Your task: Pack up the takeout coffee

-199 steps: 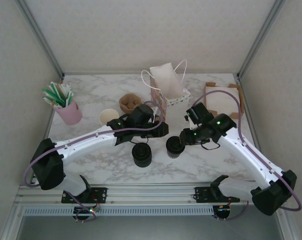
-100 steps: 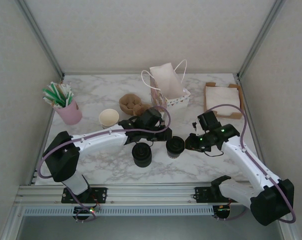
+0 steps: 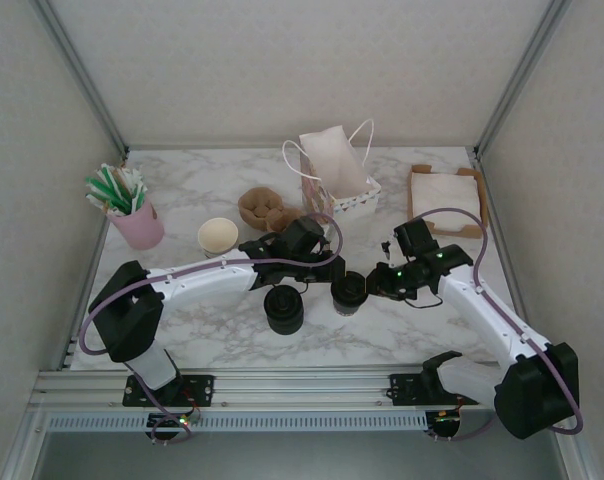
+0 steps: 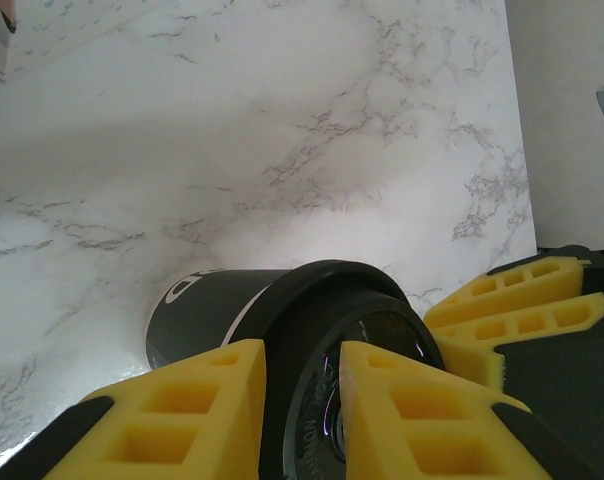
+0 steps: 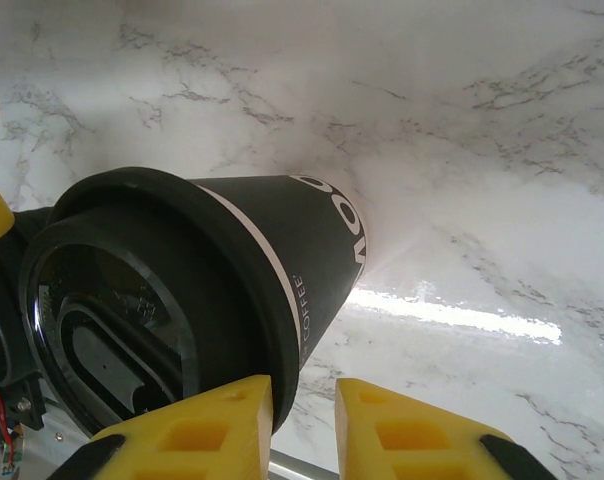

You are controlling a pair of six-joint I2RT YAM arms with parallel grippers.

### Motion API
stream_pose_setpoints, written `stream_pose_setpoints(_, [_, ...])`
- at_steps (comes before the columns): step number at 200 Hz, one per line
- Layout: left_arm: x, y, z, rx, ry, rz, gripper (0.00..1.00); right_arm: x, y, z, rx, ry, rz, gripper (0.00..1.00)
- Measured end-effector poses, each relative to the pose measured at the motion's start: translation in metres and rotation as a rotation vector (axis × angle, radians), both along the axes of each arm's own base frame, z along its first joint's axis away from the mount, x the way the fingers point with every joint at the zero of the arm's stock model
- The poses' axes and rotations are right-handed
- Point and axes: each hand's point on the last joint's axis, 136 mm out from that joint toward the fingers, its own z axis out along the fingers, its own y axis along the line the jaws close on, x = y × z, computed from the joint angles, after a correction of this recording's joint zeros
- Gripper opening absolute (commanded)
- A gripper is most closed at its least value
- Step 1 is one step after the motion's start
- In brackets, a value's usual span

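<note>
The black-lidded dark paper takeout coffee cup stands upright on the marble tabletop, just nearside of the white handled paper bag, handy for loading. The right gripper, fingers nearly together, is at the lid's rim, probably steadying it. The left gripper is at the cup's lid, narrowly parted; I cannot tell whether it grips anything.

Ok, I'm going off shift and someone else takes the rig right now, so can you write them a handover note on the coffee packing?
The left gripper: jaws nearly together at the lid of the takeout coffee; grip unconfirmed.
The right gripper: likewise, narrow gap at the lid's rim, opposite side.
The cup stands lidded on the table, nearer the arms than the paper bag.
Done: lid on. Left: lift the cup into the bag.
</note>
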Motion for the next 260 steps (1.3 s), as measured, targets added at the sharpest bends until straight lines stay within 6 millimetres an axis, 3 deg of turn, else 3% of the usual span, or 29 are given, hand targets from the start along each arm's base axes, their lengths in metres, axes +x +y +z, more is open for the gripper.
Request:
stream_pose_setpoints(47, [-0.003,0.004,-0.008,0.015,0.012,0.001,0.26,0.006,0.003,0.000,0.016,0.006,0.003,0.24])
stream_pose_setpoints(168, [-0.005,0.009,-0.007,0.017,0.017,0.027,0.33,0.033,0.010,0.001,0.003,0.008,0.021,0.24])
stream_pose_setpoints(220, [-0.009,0.010,-0.004,0.013,0.015,0.028,0.35,0.035,0.004,0.000,-0.029,-0.004,0.007,0.32])
stream_pose_setpoints(260, [-0.011,0.008,0.000,0.002,0.011,0.025,0.35,0.034,0.002,0.011,-0.024,-0.039,-0.006,0.33])
